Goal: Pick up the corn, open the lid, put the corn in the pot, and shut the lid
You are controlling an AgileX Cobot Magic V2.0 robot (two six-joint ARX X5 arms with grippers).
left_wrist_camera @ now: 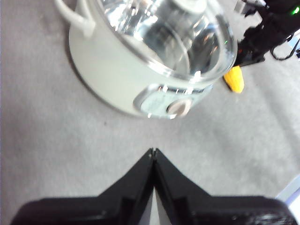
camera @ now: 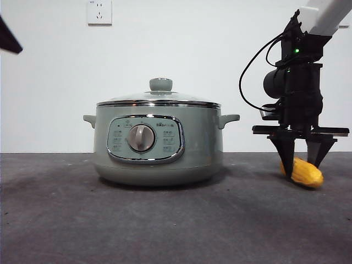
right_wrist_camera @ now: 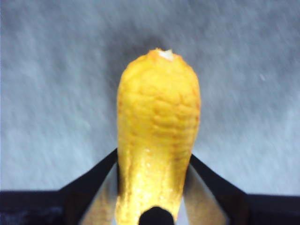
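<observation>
The squat sage-green electric pot (camera: 158, 144) wears its domed glass lid (camera: 159, 99). Beside it, right gripper (camera: 302, 159) pinches the bumpy yellow-orange tapered corn (camera: 304, 171) (tilted, near the grey table (camera: 165, 225)). Left gripper (left_wrist_camera: 153, 152) hangs pressed together.

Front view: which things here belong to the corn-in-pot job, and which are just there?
Job:
corn, between the right gripper's jaws
pot
lid, on the pot
left gripper, shut, waiting up to the left of the pot

Just there:
wall socket
table
</observation>
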